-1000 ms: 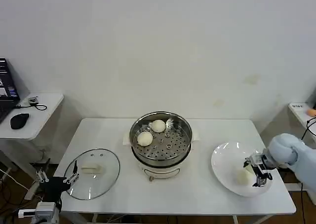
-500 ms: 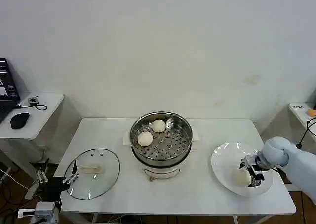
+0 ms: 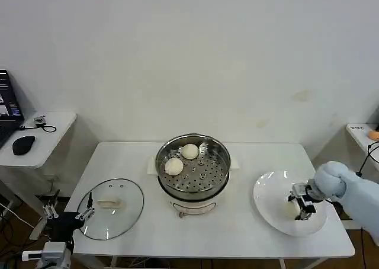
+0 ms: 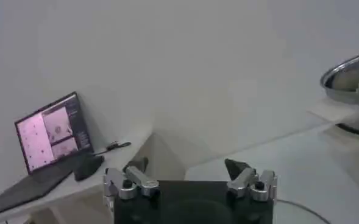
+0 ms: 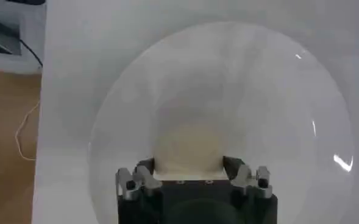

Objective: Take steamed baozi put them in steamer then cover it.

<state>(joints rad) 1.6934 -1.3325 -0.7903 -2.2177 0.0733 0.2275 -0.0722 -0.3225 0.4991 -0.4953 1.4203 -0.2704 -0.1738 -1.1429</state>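
The shiny steamer (image 3: 192, 165) stands mid-table with two baozi on its perforated tray, one (image 3: 174, 166) nearer me and one (image 3: 189, 151) behind it. A third baozi (image 3: 289, 209) (image 5: 188, 145) lies on the white plate (image 3: 269, 189) at the right. My right gripper (image 3: 298, 210) (image 5: 188, 165) is down on that plate, its fingers pressed against both sides of the bun. The glass cover (image 3: 111, 208) with its pale handle lies flat at the table's left front. My left gripper (image 3: 87, 212) (image 4: 185, 165) hangs open by the cover's near edge, holding nothing.
A side table (image 3: 41, 140) at the left carries a laptop (image 4: 48, 134) and a mouse (image 3: 23, 144). Another small table's corner (image 3: 361, 133) shows at the far right. Bare tabletop (image 3: 237, 227) lies in front of the steamer.
My right gripper has shifted slightly left and farther back over the plate, and the baozi between its fingers has stayed in place. The left arm has not moved.
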